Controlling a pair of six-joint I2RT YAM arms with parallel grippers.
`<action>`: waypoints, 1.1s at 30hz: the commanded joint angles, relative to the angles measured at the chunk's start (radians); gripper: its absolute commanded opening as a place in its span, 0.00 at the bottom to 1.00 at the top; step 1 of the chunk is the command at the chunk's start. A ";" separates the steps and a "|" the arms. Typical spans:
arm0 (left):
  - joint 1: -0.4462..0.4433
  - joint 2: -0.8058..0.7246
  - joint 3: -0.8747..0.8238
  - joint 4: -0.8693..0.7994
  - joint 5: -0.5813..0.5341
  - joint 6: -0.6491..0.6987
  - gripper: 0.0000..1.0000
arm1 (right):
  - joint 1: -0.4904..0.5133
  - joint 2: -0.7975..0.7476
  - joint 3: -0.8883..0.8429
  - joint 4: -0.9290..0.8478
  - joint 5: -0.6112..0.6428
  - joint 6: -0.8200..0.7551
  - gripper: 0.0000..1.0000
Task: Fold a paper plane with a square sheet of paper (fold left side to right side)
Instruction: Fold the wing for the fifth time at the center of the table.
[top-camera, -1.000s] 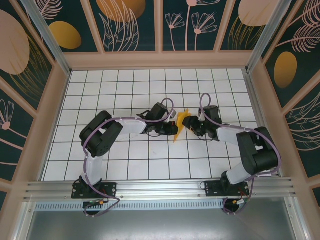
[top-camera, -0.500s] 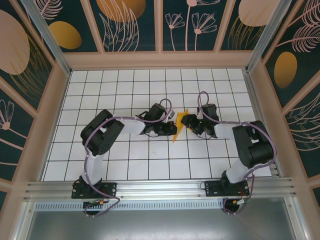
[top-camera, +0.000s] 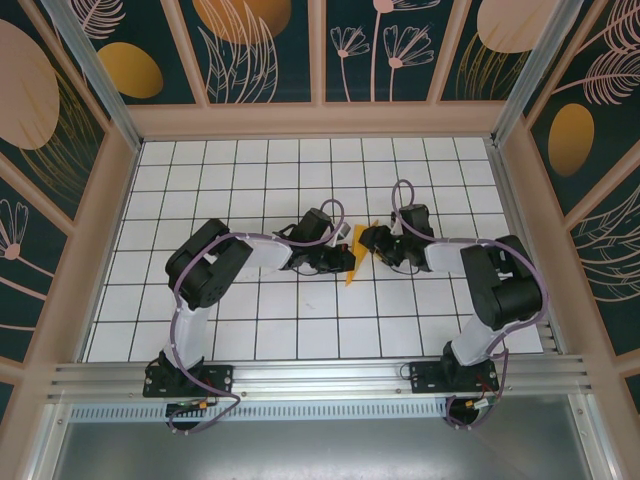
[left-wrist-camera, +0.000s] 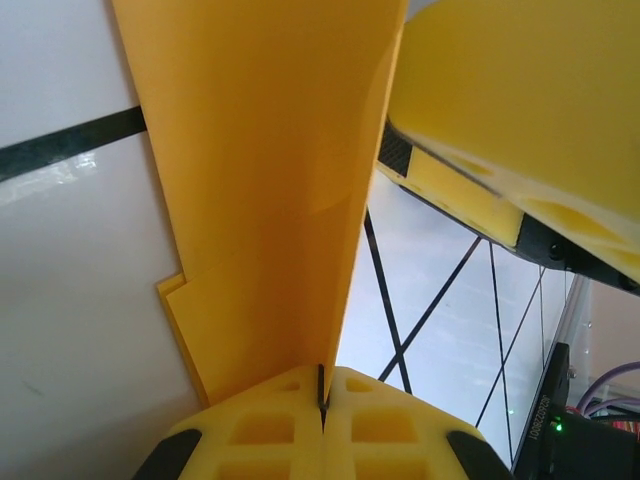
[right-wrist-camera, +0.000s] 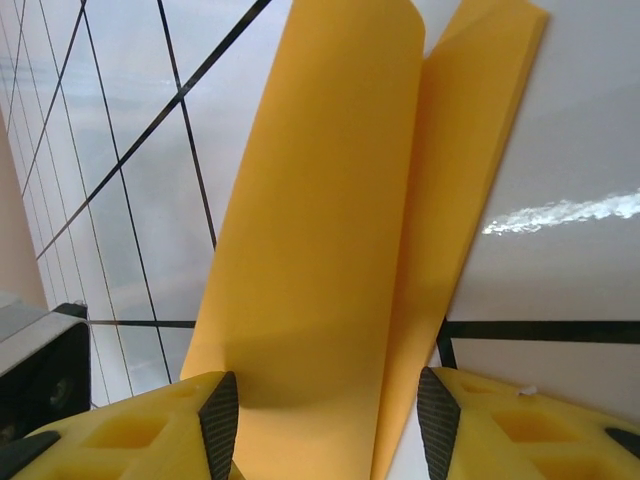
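Paper (left-wrist-camera: 270, 200) has barely moved, left fingers (left-wrist-camera: 260, 432) still clamped on it; right fingers (right-wrist-camera: 140, 432) apart around it, right arm (top-camera: 495, 275) tucked closer.

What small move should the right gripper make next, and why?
Likely close the right gripper on the paper. Its jaws stand apart with the folded orange paper lying between them, while the left gripper is shut on the same paper. A second pinch would probably let both arms work the next crease.
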 joint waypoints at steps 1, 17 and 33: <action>0.007 0.017 0.004 0.027 0.018 -0.016 0.00 | 0.010 0.035 0.027 -0.040 0.025 0.007 0.52; 0.011 -0.014 0.043 -0.031 0.004 0.010 0.19 | 0.010 0.077 0.043 -0.097 0.042 0.016 0.46; 0.034 -0.070 0.070 -0.133 -0.005 0.085 0.36 | 0.011 0.080 0.045 -0.095 0.040 0.013 0.46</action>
